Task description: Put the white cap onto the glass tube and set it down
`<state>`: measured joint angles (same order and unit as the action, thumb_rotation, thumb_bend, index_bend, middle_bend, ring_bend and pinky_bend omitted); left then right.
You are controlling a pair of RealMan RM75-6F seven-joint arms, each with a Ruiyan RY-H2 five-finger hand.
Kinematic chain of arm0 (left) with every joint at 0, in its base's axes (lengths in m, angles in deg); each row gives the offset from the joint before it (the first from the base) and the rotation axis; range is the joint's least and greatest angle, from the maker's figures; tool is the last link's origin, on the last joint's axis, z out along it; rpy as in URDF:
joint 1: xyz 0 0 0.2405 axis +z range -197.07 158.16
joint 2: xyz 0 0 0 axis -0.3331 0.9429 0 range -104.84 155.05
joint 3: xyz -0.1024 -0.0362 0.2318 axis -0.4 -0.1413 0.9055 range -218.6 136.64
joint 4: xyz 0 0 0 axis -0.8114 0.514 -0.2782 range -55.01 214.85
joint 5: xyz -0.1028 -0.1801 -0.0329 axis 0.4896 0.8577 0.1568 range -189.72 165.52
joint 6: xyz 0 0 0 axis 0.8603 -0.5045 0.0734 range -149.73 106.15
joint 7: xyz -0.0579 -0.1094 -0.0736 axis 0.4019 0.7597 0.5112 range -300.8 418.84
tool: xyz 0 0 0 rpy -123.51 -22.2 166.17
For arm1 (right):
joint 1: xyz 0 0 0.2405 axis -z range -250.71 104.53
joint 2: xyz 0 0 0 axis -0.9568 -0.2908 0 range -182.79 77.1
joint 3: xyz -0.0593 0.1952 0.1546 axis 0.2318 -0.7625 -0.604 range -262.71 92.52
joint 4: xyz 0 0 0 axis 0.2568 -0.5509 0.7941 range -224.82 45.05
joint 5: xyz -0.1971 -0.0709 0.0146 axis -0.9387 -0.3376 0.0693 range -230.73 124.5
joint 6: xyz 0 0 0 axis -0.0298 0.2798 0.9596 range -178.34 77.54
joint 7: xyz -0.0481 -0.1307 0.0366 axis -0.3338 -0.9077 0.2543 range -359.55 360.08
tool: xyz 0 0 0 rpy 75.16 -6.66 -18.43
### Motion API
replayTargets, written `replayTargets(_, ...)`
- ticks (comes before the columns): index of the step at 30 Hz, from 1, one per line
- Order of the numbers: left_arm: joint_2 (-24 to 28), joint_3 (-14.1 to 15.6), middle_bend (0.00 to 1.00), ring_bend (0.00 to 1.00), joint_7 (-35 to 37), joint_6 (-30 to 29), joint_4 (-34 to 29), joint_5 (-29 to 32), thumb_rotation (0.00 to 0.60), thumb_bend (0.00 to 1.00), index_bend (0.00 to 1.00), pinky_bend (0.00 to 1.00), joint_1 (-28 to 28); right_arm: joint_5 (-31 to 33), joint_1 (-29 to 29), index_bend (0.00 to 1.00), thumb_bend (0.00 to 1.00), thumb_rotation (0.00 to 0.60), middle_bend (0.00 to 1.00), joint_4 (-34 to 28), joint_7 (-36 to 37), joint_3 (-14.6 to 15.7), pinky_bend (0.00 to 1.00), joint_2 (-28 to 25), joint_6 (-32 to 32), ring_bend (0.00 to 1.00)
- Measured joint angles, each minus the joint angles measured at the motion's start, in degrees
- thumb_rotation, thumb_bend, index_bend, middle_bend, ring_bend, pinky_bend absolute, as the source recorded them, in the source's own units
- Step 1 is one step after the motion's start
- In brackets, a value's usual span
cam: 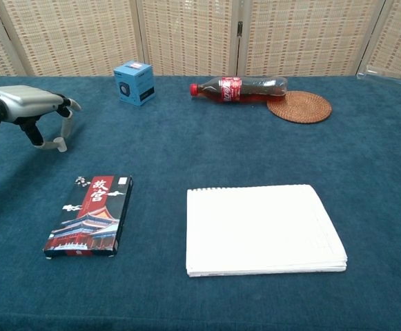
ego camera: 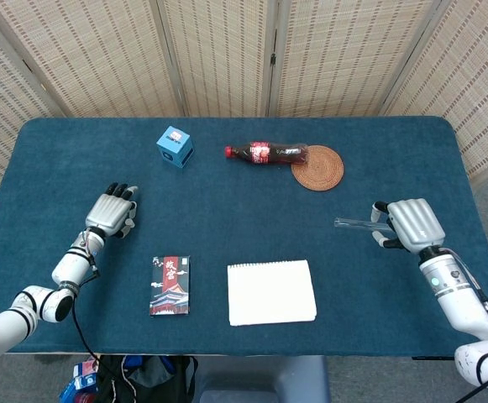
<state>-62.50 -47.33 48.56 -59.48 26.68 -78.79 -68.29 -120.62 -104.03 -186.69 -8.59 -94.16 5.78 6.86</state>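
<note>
Matt blue cloth covers the table (ego camera: 227, 218). The tube (ego camera: 354, 223) is clear glass, the bottle (cam: 240, 88) glossy plastic, the coaster (cam: 299, 107) woven rattan (rough-looking), the notepad (cam: 261, 228) plain white paper.

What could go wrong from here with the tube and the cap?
The right hand holds the glass tube by one end, most of it sticking out sideways, so it may tilt or slip. The left hand pinches something small and white, likely the cap, far across the table; lining it up with the thin tube mouth may fail.
</note>
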Motion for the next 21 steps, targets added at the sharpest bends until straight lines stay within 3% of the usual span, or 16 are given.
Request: replayTargets(21, -0.3, -0.9, 0.00, 0.00, 1.9, -1.2, 0.9, -0.8, 0.600, 0.37, 0.54, 0.00, 0.4, 0.0, 0.2, 0.75, 0.75, 0.600, 1.00, 0.0, 0.6, -0.2, 1.00, 0.1, 0.3, 1.00)
